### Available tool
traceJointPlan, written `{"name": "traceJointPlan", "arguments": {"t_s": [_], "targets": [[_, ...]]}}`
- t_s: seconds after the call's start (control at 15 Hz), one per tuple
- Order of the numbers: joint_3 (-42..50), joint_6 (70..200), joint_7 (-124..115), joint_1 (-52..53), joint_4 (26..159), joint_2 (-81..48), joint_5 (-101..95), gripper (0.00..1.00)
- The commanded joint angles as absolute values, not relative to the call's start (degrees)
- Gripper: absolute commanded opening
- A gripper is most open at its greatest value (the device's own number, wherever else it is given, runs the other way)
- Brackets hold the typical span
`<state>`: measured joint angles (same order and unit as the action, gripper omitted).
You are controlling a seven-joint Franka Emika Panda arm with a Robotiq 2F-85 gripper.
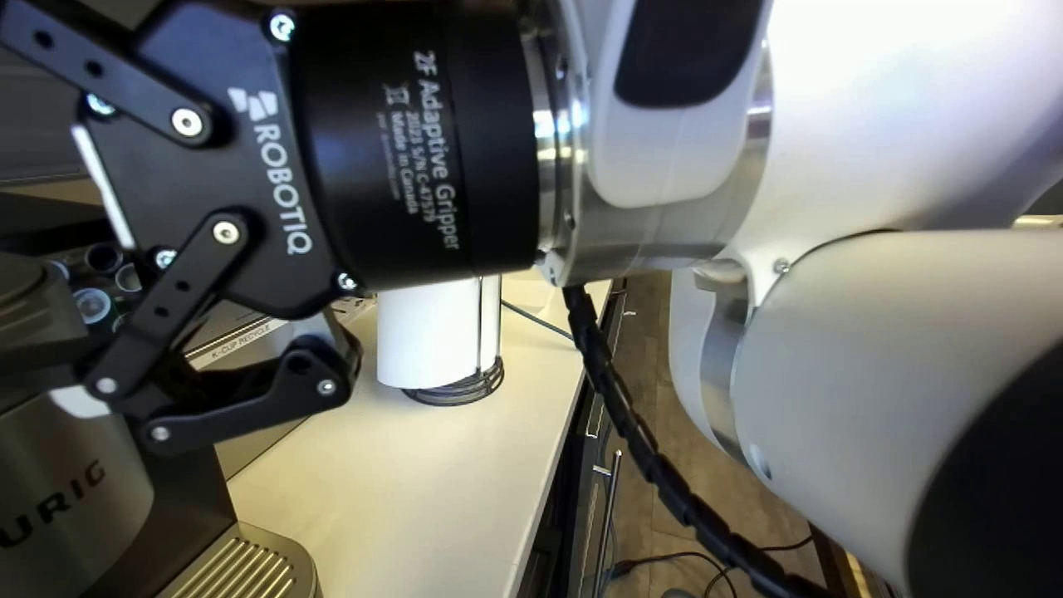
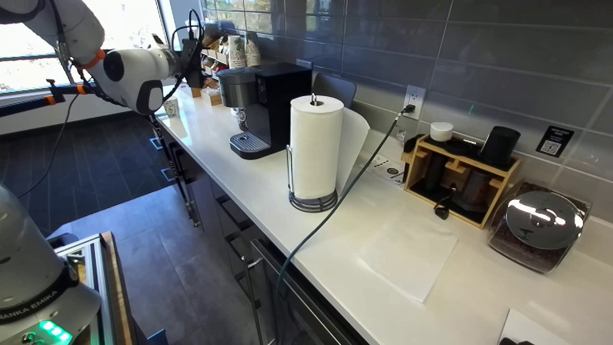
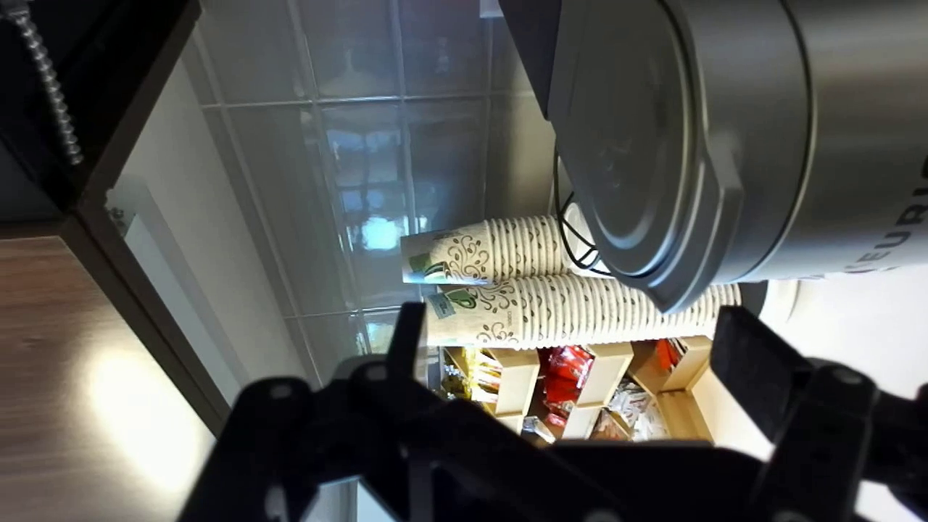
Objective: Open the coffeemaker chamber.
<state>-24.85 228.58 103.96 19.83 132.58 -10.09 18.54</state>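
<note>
In an exterior view my coffeemaker (image 2: 275, 103) sits past the paper towels (image 2: 315, 148), smooth white counter (image 2: 254, 177) running between it and the left edge. Rounded gray lid (image 3: 631, 145) is down, and I've got the claw (image 3: 576, 337) spread wide.

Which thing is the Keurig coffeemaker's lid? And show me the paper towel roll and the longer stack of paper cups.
Keurig coffeemaker's lid (image 3: 641, 141): wrist view, on its flat top.
Paper towel roll (image 2: 314, 148): in an exterior view, on its white side.
Longer stack of paper cups (image 3: 576, 313): wrist view, on nested cups midway along.
</note>
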Motion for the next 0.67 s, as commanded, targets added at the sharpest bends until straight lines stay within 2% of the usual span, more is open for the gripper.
{"name": "traceJointPlan", "arguments": {"t_s": [0.0,0.6], "targets": [[-20.34,231.86,107.16,24.92,128.82,-14.20,20.10,1.00],[-14.22,233.15,109.17,30.06,125.09,-17.93,20.52,1.00]]}}
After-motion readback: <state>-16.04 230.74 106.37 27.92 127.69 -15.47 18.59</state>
